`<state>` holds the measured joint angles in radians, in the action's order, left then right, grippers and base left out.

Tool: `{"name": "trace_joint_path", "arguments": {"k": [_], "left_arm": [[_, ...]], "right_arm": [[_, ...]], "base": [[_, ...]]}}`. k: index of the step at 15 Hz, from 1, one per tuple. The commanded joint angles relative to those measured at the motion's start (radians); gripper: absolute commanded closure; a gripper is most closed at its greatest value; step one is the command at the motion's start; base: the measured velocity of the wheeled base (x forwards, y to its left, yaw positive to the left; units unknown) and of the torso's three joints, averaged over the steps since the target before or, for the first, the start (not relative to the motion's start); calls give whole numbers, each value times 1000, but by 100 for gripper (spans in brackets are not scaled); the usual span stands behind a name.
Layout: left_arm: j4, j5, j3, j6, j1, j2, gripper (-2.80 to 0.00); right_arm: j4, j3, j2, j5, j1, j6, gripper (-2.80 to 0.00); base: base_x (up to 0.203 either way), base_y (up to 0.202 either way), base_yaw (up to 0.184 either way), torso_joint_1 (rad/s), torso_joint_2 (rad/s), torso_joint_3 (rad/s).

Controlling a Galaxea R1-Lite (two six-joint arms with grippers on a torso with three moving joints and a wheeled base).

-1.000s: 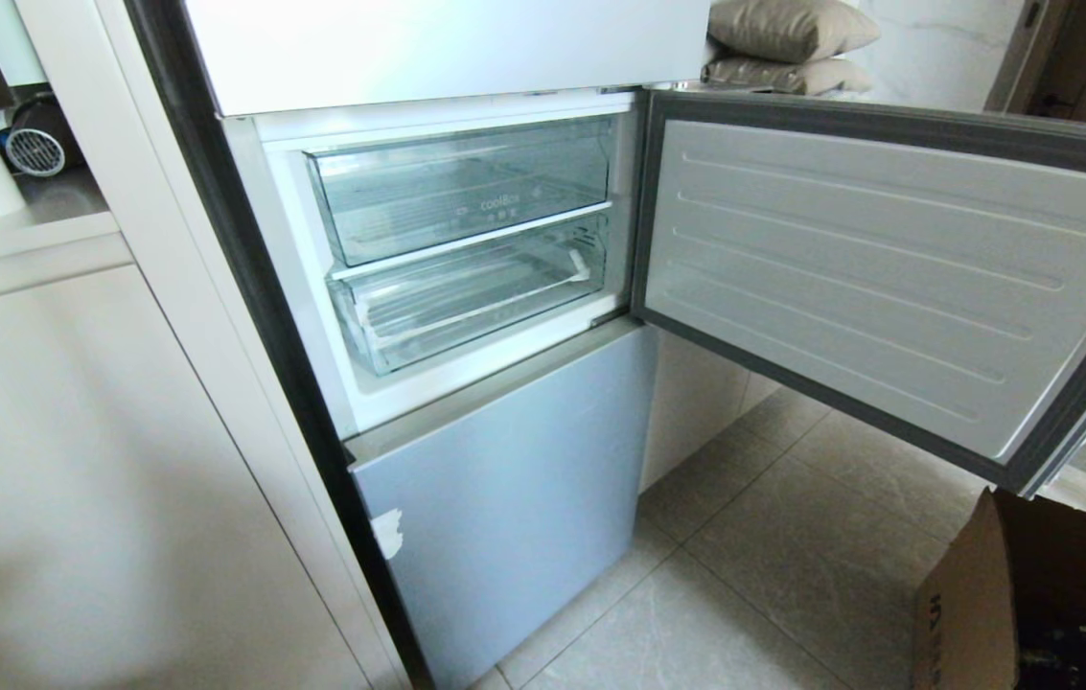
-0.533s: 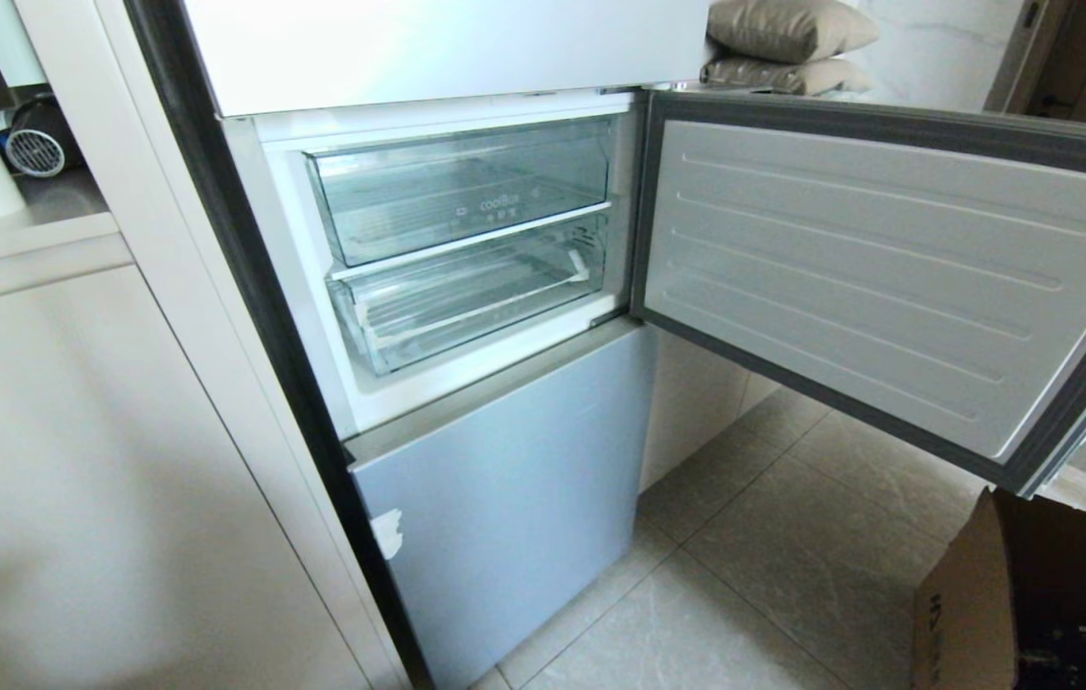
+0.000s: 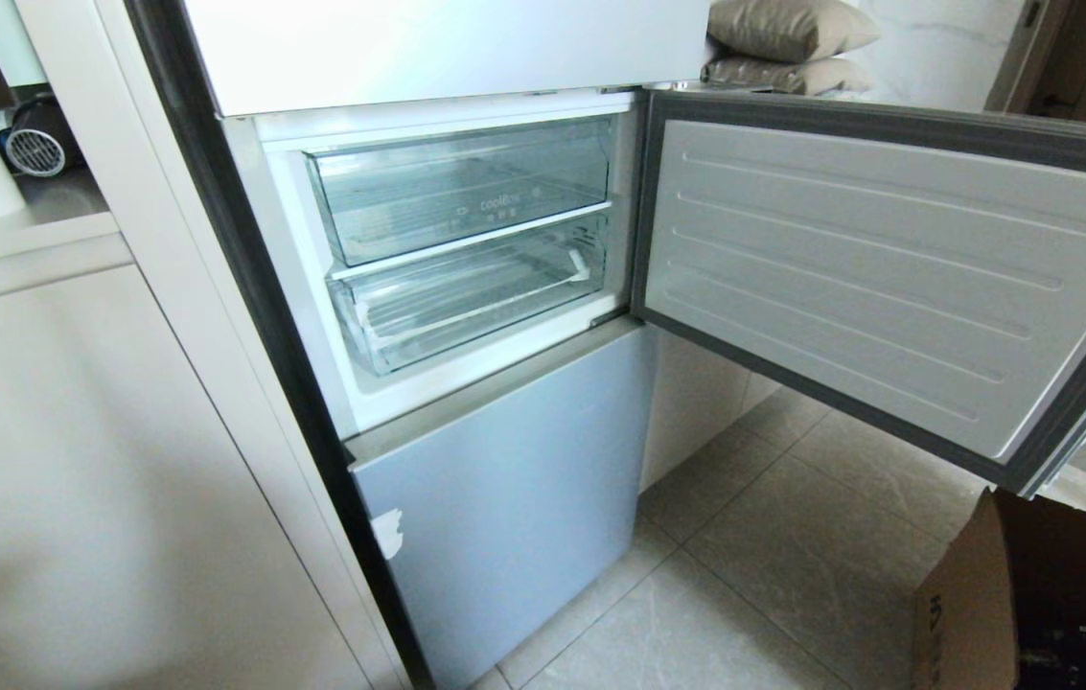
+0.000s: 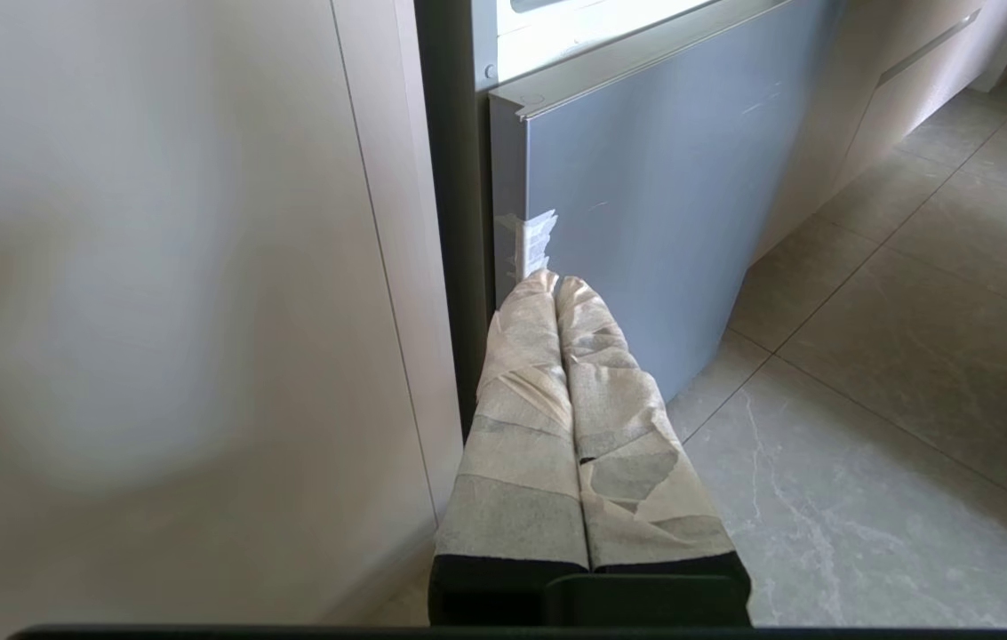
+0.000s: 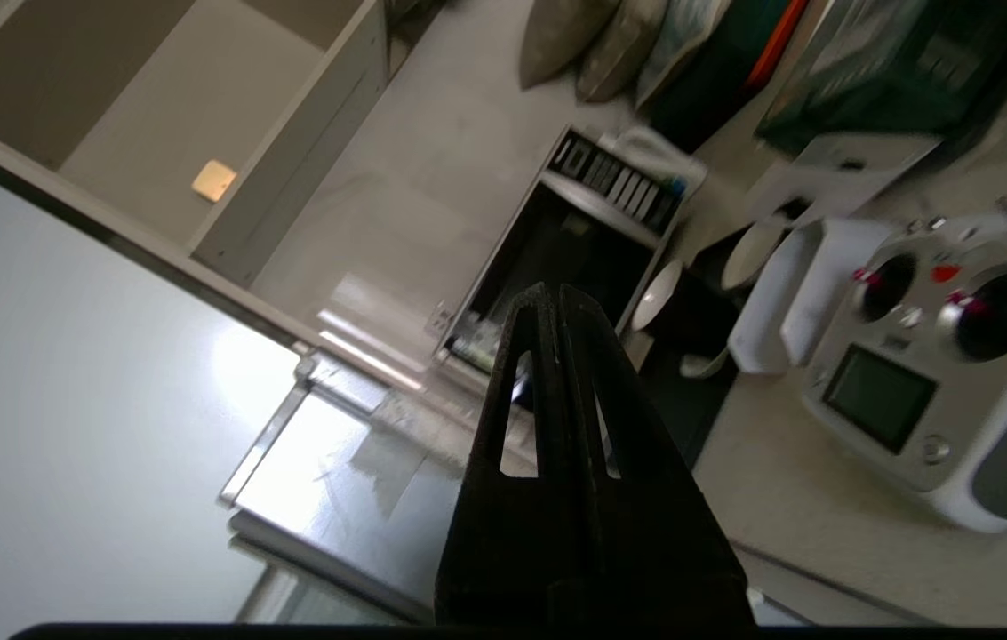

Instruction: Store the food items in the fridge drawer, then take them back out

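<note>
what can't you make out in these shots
- Food items: in no view, so their place is unknown.
- Back of the fridge drawer: head view, hidden under the lettered drawer above it.
- Cardboard box: head view, cut off by the corner; contents too dark.
- Left gripper and right gripper: outside the head view, so their place relative to the drawer is unclear.

Bright daylight; perhaps slight motion blur
</note>
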<state>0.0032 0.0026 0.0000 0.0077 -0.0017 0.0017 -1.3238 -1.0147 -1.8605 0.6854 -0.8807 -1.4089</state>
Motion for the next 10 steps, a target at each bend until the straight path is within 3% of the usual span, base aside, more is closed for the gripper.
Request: {"name": "trace_joint_path", "arguments": {"k": [1,3,6,9,10], "left_arm": [[0,0,0,0,0,0,0],[0,0,0,0,0,0,0],[0,2,0,0,0,0,0],[0,0,0,0,0,0,0],[0,0,0,0,0,0,0]], "right_arm": [[-13,-100,-128,67,29,-163,0],[-11,-158,-171,135,68,-243,0],[-8,-195,-197,176,121,-280,0],[-14,-209,-194,276,125,-466,0],[-15,-198,-168,314,125,-482,0]], "base": [[0,0,0,0,0,0],[0,0,0,0,0,0],[0,0,0,0,0,0],[0,0,0,0,0,0],[0,0,0,0,0,0]]}}
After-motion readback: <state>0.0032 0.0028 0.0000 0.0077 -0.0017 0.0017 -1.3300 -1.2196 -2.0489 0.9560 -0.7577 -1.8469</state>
